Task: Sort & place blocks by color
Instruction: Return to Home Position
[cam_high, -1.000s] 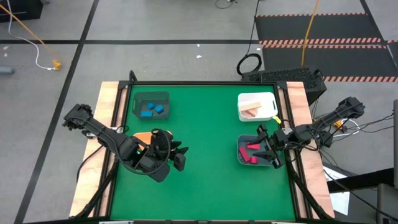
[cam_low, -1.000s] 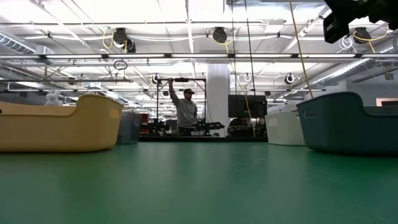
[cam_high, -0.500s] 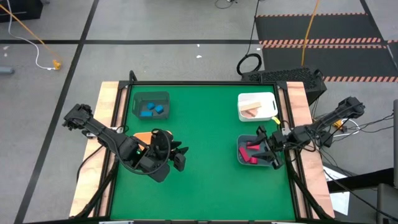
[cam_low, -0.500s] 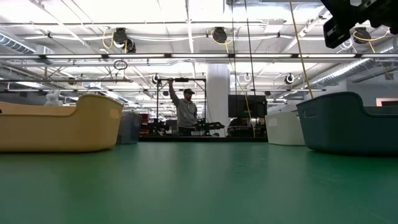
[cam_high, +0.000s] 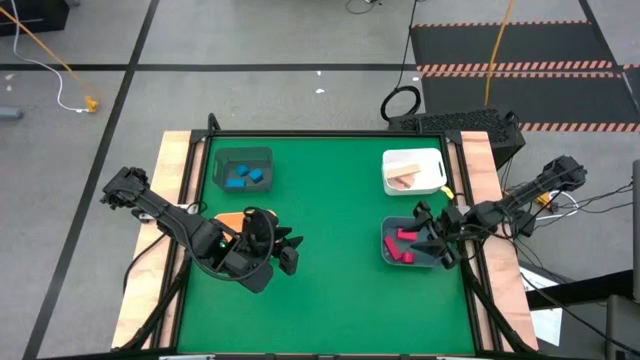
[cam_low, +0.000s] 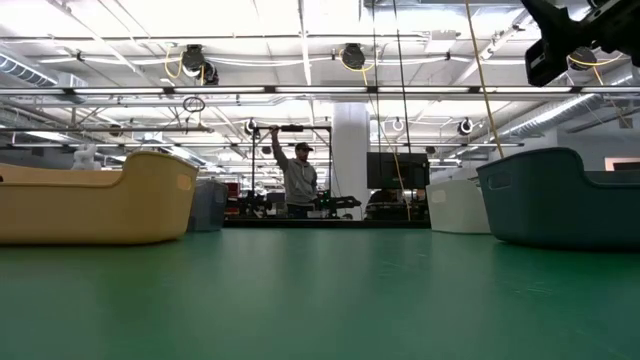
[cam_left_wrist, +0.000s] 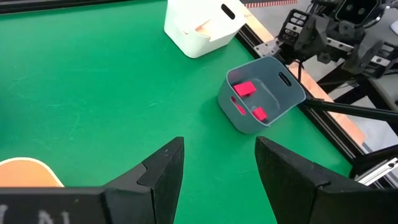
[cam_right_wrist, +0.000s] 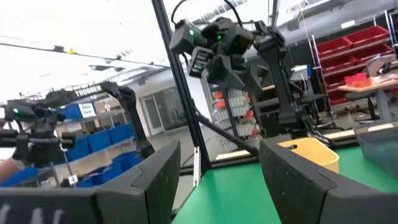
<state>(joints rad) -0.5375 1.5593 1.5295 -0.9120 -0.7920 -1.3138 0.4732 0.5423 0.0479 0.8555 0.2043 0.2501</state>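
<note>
**A:** Nearest to us, what are the jaws doing?

**B:** We are seeing the left arm (cam_high: 190, 232) held high over the near left part of the table (cam_high: 330, 290). Its jaws are standing open with nothing between them, just beside the orange bin (cam_low: 100, 205). The arm is hiding much of that bin, so we cannot tell what is lying in it.

**A:** And the right side?

**B:** The right arm (cam_high: 505, 210) is reaching in over the table's right edge. Its jaws are also gaping empty. They are hovering above the outer rim of the grey-blue bin (cam_left_wrist: 249, 124) and pointing level across the table toward the left arm.

**A:** Why are we holding them empty like that?

**B:** We are judging the sorting finished. The red blocks (cam_left_wrist: 244, 89) are lying inside the grey-blue bin, and we are finding no loose piece on the green surface. So neither arm is needing a grip, and a pull back to rest is probably what is coming next.

**A:** What are we seeing farther back?

**B:** The blue blocks (cam_high: 240, 177) are sitting in the dark green bin (cam_high: 243, 152) at the far left. The tan blocks (cam_high: 405, 172) are resting in the white bin (cam_high: 412, 153) at the far right, well apart from both arms.

**A:** Is anything standing in the way?

**B:** The grey-blue bin's wall is lying right beneath the right jaws, so we are wanting height before any swing. The left arm is crowding the orange bin likewise. Beyond the table a person (cam_low: 297, 180) is standing with one arm raised, far from the rig.
</note>
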